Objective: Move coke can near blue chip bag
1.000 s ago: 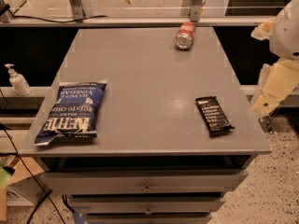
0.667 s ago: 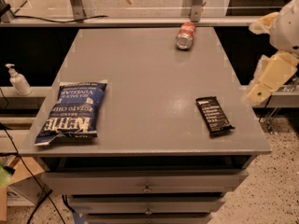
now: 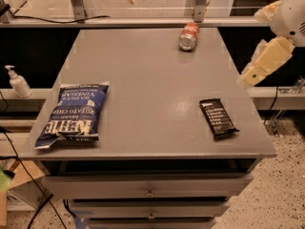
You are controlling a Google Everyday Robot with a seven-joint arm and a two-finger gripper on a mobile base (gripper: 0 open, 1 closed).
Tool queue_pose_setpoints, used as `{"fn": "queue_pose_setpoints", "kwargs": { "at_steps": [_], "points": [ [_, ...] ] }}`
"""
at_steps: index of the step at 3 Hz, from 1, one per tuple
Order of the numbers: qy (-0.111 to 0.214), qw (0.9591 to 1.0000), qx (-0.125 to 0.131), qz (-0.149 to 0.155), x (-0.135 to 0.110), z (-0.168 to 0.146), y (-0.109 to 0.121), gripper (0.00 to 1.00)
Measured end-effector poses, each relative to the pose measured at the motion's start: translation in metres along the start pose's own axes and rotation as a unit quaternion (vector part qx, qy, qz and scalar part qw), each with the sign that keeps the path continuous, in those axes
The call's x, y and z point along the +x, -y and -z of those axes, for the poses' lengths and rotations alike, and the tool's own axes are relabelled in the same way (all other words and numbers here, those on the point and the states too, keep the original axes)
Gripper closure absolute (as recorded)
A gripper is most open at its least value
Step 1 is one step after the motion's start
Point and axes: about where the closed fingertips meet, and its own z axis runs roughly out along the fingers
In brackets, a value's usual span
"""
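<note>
1. Coke can (image 3: pixel 188 36): it lies on its side at the far edge of the grey table (image 3: pixel 147 75), one silver end turned toward the camera. It sits well apart from the gripper, off to the picture's left of it and farther back.
2. Gripper (image 3: pixel 259 68): this cream-coloured end of the arm hangs in the air off the table's right-hand edge, slanting downward toward the tabletop. It touches nothing and carries nothing. It is fully open.
3. Blue chip bag (image 3: pixel 74 112): it lies flat near the table's front left corner, across the full width of the table from the gripper and nearer the camera than it. Its white lettering reads upside down from this view. The bag is the farthest of the three tabletop things from the gripper, and it is well apart from the can too.
4. Black snack bar wrapper (image 3: pixel 218 118): it lies flat on the right side of the table, and of the three things it is the nearest to the gripper. It sits below the gripper in the picture and a little toward the table's middle, with its long side running at a slant.
5. Drawers (image 3: pixel 148 189): they stack under the tabletop, lower than the gripper, each with a small knob at its middle.
6. Pump bottle (image 3: pixel 19 82): a white one stands upright on a ledge beyond the table's left edge, on the side opposite the gripper.
</note>
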Motion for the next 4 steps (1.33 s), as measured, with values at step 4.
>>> {"fn": "queue_pose_setpoints", "kwargs": {
  "at_steps": [4],
  "points": [
    [0.173,0.9793,0.017,-0.104,-0.054,-0.097,0.078,0.00]
  ]
}}
